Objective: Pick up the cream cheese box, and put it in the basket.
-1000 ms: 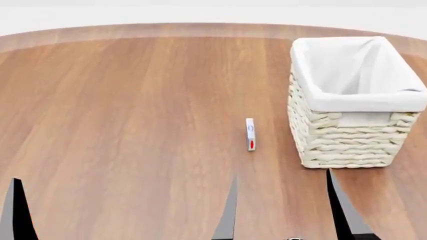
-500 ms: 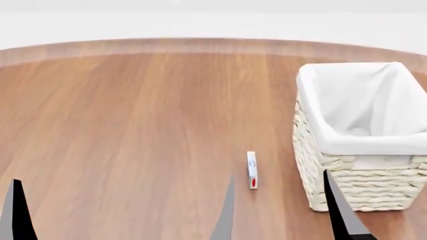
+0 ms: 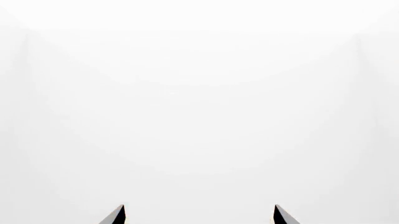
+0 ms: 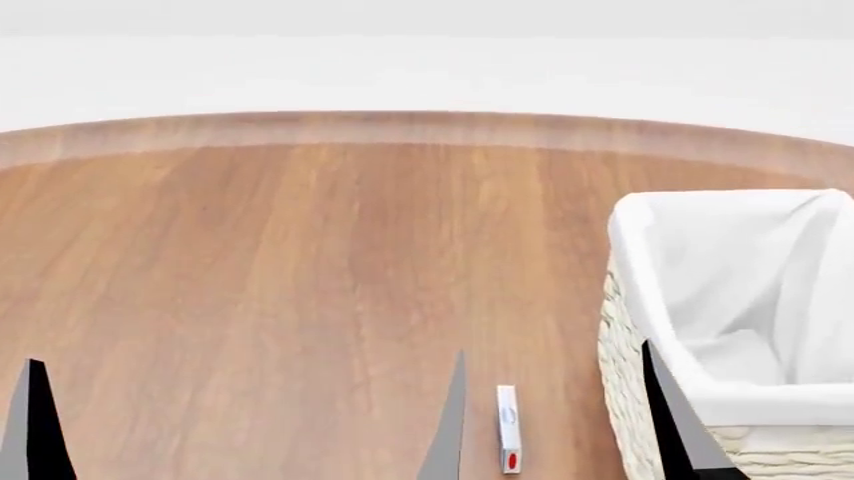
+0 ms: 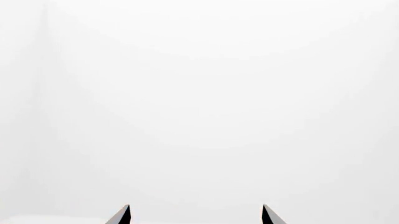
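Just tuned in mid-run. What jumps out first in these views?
The big wicker basket with its white liner fills the head view's lower right, standing on the wooden table. Just to its left, apart from it, lies the small cream cheese box. Both wrist views show only blank white past open fingertips, so neither the left gripper nor the right gripper holds anything.

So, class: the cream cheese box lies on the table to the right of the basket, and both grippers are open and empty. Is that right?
Not quite. In the head view the box lies to the left of the basket, not the right. The rest holds: the left gripper and right gripper are open and empty.
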You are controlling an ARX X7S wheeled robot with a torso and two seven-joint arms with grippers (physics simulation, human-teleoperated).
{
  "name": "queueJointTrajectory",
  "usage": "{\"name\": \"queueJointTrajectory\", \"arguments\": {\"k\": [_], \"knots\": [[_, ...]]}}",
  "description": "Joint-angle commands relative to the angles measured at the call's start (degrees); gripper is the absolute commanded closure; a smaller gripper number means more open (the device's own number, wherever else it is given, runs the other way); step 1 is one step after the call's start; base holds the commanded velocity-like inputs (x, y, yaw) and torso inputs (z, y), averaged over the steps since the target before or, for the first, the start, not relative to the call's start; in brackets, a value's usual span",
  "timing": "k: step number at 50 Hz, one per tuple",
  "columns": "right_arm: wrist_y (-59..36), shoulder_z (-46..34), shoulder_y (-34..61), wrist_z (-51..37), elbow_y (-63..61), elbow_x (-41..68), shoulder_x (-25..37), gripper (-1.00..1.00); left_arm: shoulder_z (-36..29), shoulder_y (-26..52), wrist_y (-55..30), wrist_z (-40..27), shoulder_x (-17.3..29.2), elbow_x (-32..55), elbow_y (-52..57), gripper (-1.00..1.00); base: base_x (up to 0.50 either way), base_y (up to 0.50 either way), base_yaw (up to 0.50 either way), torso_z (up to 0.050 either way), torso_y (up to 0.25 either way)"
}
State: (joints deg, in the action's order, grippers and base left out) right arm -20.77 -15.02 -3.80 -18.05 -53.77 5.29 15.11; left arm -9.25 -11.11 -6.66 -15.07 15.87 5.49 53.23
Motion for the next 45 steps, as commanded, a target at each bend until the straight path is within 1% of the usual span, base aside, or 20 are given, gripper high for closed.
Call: {"name": "queueJointTrajectory", "arguments": {"k": [1, 13, 15, 18, 21, 22, 23, 26, 29, 31, 33, 34, 37, 38, 40, 42, 44, 45], "knots": [[0.07, -0.29, 0.13, -0.58, 0.01, 0.31, 0.45, -1.0, -0.3, 0.08, 0.11, -0.34, 0.35, 0.03, -0.09, -1.0, 0.37, 0.0, 0.0, 0.0, 0.0], [0.15, -0.9, 0.3, -1.34, 0.39, -0.2, 0.93, -1.0, -0.32, 0.02, 0.17, -0.76, 0.76, 0.29, 0.04, -1.0, 0.36, 0.0, 0.0, 0.0, 0.0], [-0.28, -1.18, 0.42, -1.49, 0.66, -0.42, 0.98, -1.0, -0.38, 0.0, 0.18, -0.83, 0.82, 0.21, 0.02, -1.0, 0.09, 0.0, 0.0, 0.0, 0.0], [-1.35, -0.41, 1.06, -1.44, -0.12, 1.66, 0.53, -1.0, -0.47, 0.03, 0.09, -0.92, 0.92, 0.19, 0.03, -1.0, 0.0, 0.0, 0.0, 0.0, 0.0], [-5.89, 0.06, 4.31, -1.9, -1.96, 2.26, 0.2, -1.0, -0.62, -0.02, 0.46, -0.99, 0.93, 0.12, -0.45, -1.0, 0.0, 0.0, 0.0, 0.0, 0.0], [-10.18, -0.42, 7.49, -2.15, -3.07, 1.63, 0.27, -1.0, -0.8, -0.1, 0.64, -1.03, 0.9, -0.06, -0.56, -1.0, 0.0, 0.0, 0.0, 0.0, 0.0], [-10.53, -0.48, 7.7, -2.24, -3.22, 1.69, 0.26, -1.0, -0.82, -0.1, 0.66, -1.06, 0.92, -0.06, -0.56, -1.0, 0.0, 0.0, 0.0, 0.0, 0.0], [-18.02, 0.8, 14.68, -2.24, -5.29, 4.42, -0.86, -1.0, -0.76, 0.09, 0.85, -1.02, 0.96, 0.54, -0.88, -1.0, 0.0, 0.0, 0.0, 0.0, 0.0], [-22.75, 1.2, 19.94, -2.21, -5.43, 5.52, -1.19, -1.0, -0.2, 0.51, 0.7, -1.15, 1.14, 1.05, -1.17, -1.0, 0.0, 0.0, 0.0, 0.0, 0.0], [-27.67, 2.44, 25.44, -2.0, -4.76, 7.25, -1.99, -1.0, -0.03, 0.51, 0.65, -1.33, 1.16, 1.19, -1.06, -1.0, 0.0, 0.0, 0.0, 0.0, 0.0], [-29.54, 2.28, 27.99, -2.06, -4.27, 7.56, -2.05, -1.0, -0.14, 0.45, 0.4, -1.42, 1.21, 1.26, -0.73, -1.0, 0.0, 0.0, 0.0, 0.0, 0.0], [-31.17, 1.71, 30.86, -1.9, -3.11, 7.53, -2.13, -1.0, -0.46, 0.29, 0.83, -1.36, 1.16, 1.05, -1.06, -1.0, 0.0, 0.0, 0.0, 0.0, 0.0], [-32.53, 2.28, 34.61, -1.62, -0.78, 8.46, -3.39, -1.0, -0.56, 0.25, 0.56, -1.43, 1.29, 1.17, -0.67, -1.0, 0.0, 0.0, 0.0, 0.0, 0.0], [-33.86, 1.19, 38.15, -1.11, 2.01, 8.4, -3.6, -1.0, -0.36, 0.28, 0.87, -1.48, 1.35, 1.13, -1.02, -1.0, 0.0, 0.0, 0.0, 0.0, 0.0], [-35.16, 2.32, 42.99, 0.0, 5.91, 10.08, -5.51, -1.0, 0.33, 0.52, 0.91, -1.62, 1.4, 2.02, -1.24, -1.0, 0.0, 0.0, 0.0, 0.0, 0.0], [-32.89, 1.83, 46.82, 0.81, 12.5, 9.16, -5.61, -1.0, 0.39, 0.55, 0.72, -1.77, 1.45, 2.09, -1.05, -1.0, 0.0, 0.0, 0.0, 0.0, 0.0], [-32.52, 1.06, 49.57, 1.31, 16.11, 8.81, -5.8, -1.0, 0.25, 0.58, 0.88, -1.87, 1.44, 1.83, -1.12, -1.0, 0.0, 0.0, 0.0, 0.0, 0.0], [-32.32, 0.94, 52.87, 1.87, 19.94, 8.97, -6.74, -1.0, 0.12, 0.59, 1.01, -1.9, 1.34, 1.96, -1.2, -1.0, 0.0, 0.0, 0.0, 0.0, 0.0]]}}
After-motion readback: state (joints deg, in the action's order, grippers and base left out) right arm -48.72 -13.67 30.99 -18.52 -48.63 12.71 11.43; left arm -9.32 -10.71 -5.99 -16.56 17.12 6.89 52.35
